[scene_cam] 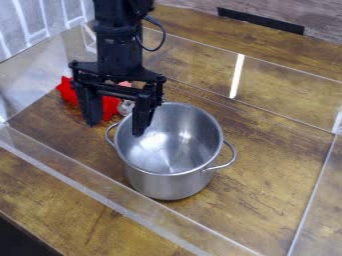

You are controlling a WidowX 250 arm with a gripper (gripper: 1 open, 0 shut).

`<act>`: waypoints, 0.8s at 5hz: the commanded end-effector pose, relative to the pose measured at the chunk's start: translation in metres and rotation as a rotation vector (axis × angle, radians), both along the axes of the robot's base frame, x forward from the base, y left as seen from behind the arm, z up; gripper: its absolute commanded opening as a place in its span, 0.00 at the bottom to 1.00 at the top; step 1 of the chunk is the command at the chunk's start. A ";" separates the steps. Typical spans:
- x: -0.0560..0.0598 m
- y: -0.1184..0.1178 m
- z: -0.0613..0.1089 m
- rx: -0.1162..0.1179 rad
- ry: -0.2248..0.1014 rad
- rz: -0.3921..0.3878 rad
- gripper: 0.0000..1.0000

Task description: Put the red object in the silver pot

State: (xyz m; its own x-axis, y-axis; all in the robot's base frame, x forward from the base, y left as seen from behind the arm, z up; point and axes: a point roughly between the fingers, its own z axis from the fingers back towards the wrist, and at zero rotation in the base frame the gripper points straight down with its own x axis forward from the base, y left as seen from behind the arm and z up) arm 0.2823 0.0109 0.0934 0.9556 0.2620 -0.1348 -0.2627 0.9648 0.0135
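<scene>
The red object (66, 90) lies on the wooden table at the left, mostly hidden behind my gripper's left finger. The silver pot (170, 150) stands upright and empty in the middle, its handles at the sides. My gripper (116, 120) points straight down and is open, with nothing between its fingers. Its left finger (88, 105) stands in front of the red object. The right finger (143, 115) overlaps the pot's left rim in this view. Whether any finger touches the red object I cannot tell.
A slim pink utensil (122, 93) shows between the fingers, lying on the table just left of the pot. Clear plastic walls (241, 75) fence the wooden table on all sides. Bare wood (274, 120) lies to the pot's right.
</scene>
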 end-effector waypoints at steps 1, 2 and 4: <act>0.001 0.019 0.008 0.002 -0.049 0.185 1.00; 0.003 0.048 0.011 -0.023 -0.095 0.433 1.00; 0.018 0.084 -0.004 -0.132 -0.133 0.884 1.00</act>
